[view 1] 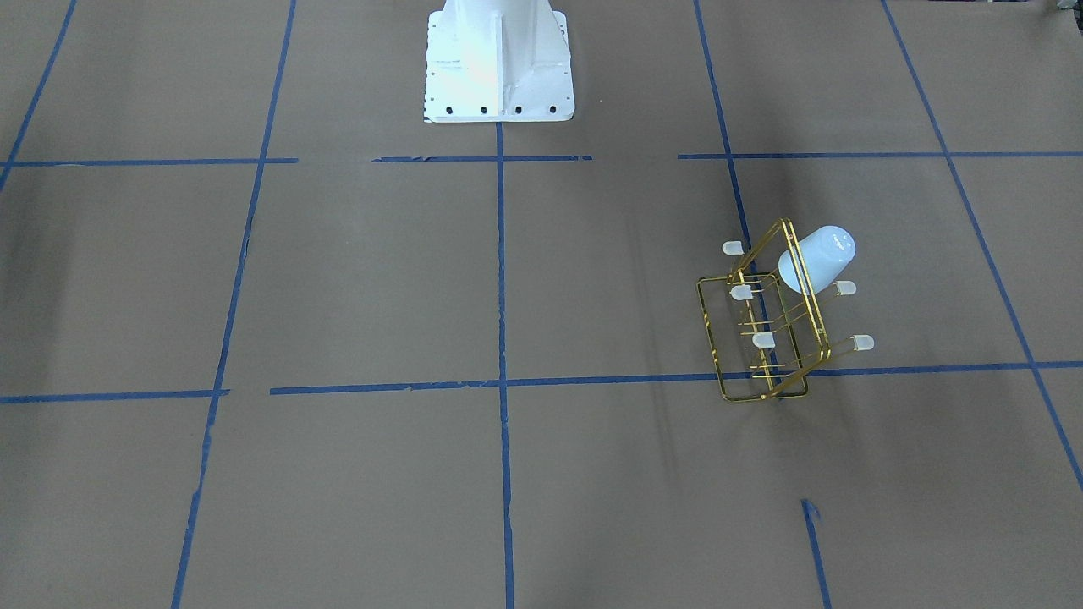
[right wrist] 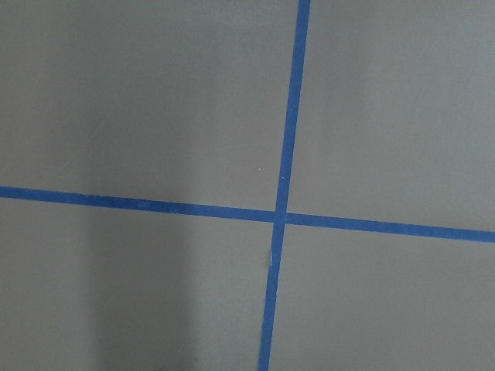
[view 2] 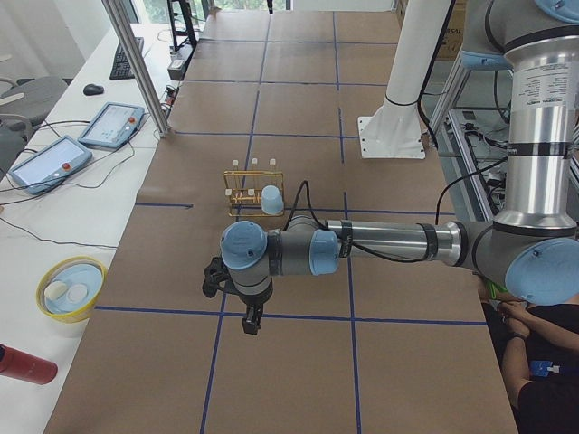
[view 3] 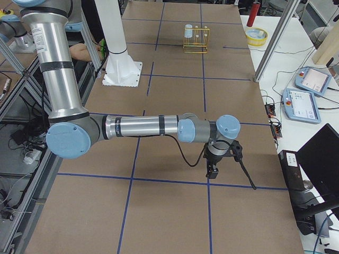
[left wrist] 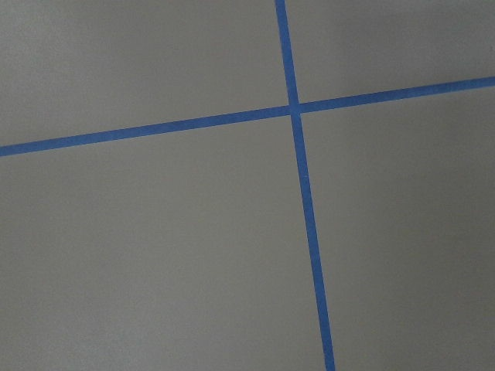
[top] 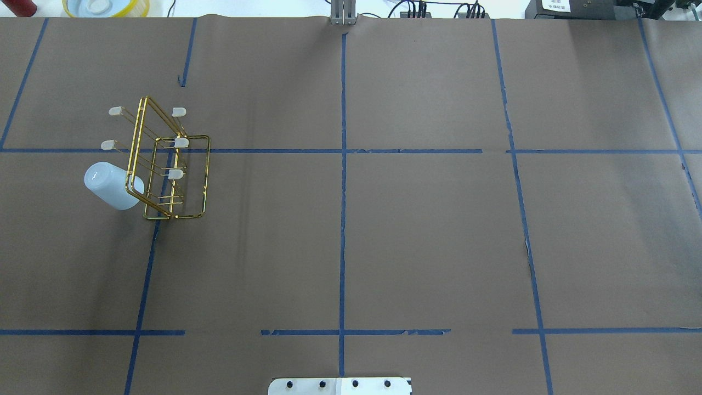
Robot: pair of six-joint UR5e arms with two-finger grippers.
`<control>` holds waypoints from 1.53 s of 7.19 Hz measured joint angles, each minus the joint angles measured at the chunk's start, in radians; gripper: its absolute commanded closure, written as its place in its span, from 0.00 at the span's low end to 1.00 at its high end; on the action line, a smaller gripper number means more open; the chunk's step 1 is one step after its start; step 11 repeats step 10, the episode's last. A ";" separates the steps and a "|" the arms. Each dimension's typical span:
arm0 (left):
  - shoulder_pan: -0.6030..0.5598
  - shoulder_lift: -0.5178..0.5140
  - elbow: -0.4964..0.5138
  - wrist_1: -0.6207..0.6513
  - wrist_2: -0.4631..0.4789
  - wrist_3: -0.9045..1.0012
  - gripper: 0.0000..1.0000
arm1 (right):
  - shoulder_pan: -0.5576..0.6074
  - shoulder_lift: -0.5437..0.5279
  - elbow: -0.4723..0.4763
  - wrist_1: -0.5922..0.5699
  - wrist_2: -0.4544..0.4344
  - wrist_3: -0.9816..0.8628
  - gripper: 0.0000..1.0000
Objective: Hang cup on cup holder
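Note:
The pale blue-white cup [top: 111, 186] sits tilted over a prong on the left side of the gold wire cup holder [top: 193, 170], mouth toward the frame. Both also show in the front view, cup [view 1: 819, 256] and cup holder [view 1: 709, 321], and in the side views. No gripper touches them. My left gripper [view 2: 251, 322] hangs over the table well away from the rack, seen only from the side. My right gripper [view 3: 212, 170] hangs at the table's other end. I cannot tell if either is open or shut. Both wrist views show only brown paper and blue tape.
The white robot base [view 1: 497, 68] stands at the table's near-middle edge. A yellow bowl [view 2: 71, 287], a red object [view 2: 23, 364] and tablets [view 2: 110, 123] lie on the white bench beyond the table. A metal post [view 2: 136, 63] stands at the table's far edge.

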 measured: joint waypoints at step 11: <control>0.002 -0.022 -0.010 -0.030 -0.001 -0.001 0.00 | 0.001 0.000 0.000 -0.001 0.000 0.000 0.00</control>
